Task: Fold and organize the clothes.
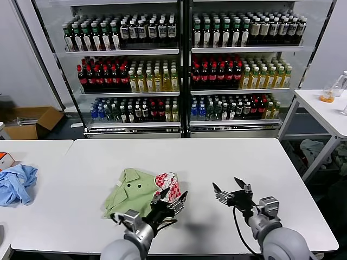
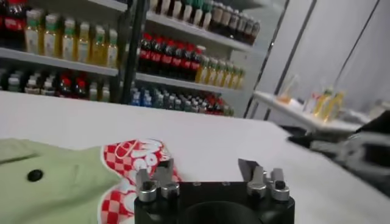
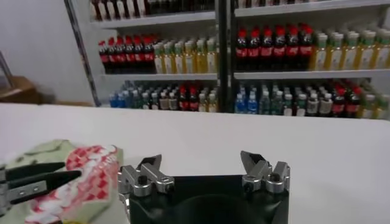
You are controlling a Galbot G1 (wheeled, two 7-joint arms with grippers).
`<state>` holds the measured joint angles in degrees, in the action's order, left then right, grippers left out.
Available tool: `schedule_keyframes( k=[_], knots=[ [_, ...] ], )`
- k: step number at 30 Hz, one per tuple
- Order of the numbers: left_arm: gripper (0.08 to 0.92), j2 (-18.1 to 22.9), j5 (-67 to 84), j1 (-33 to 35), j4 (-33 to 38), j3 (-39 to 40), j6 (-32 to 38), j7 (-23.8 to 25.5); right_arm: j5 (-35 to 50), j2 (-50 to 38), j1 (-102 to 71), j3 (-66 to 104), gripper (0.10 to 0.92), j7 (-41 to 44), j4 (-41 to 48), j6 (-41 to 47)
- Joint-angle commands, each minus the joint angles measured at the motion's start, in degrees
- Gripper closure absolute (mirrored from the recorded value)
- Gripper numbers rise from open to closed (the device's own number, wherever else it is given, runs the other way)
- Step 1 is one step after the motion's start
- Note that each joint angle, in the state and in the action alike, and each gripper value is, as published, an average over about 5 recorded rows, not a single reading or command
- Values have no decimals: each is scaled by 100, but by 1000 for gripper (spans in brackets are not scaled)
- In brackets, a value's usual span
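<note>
The clothes, a light green collared shirt [image 1: 133,194], lie folded in a small bundle on the white table [image 1: 217,157], with the red-white print [image 1: 169,184] turned up on its right end. My left gripper [image 1: 173,196] is open at that printed end, well above the cloth, with nothing between its fingers. In the left wrist view the left gripper [image 2: 206,167] is open over bare table, with the shirt [image 2: 55,182] and the print [image 2: 131,158] beside one finger. My right gripper [image 1: 227,187] hovers open and empty to the right of the shirt. The right wrist view shows the right gripper [image 3: 201,159] open and the shirt [image 3: 79,176] off to one side.
A light blue garment [image 1: 16,184] and an orange box [image 1: 5,158] lie on the adjoining table at the left. Drink shelves [image 1: 184,70] stand behind the table. A second white table [image 1: 325,108] with bottles is at the right, and a cardboard box [image 1: 30,122] sits on the floor.
</note>
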<state>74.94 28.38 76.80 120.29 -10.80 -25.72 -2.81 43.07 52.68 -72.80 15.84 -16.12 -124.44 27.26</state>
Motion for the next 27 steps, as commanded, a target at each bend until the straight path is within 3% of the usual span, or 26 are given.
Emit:
schedule_keyframes(
  k=[1, 8, 24, 27],
  knots=[
    [248, -314, 862, 1065, 915, -1871, 261, -43, 388, 1030, 1192, -1591, 203, -247, 834, -142],
    [178, -326, 872, 1257, 907, -2545, 346, -276, 803, 1788, 1843, -2268, 203, -520, 1744, -75],
    [177, -59, 635, 1282, 878, -2416, 351, -354, 1106, 2310, 2227, -2410, 203, -1078, 2548, -82],
    [177, -56, 631, 1299, 887, -2433, 348, -367, 1137, 2308, 2248, -2402, 243, -1106, 2601, -139]
  ],
)
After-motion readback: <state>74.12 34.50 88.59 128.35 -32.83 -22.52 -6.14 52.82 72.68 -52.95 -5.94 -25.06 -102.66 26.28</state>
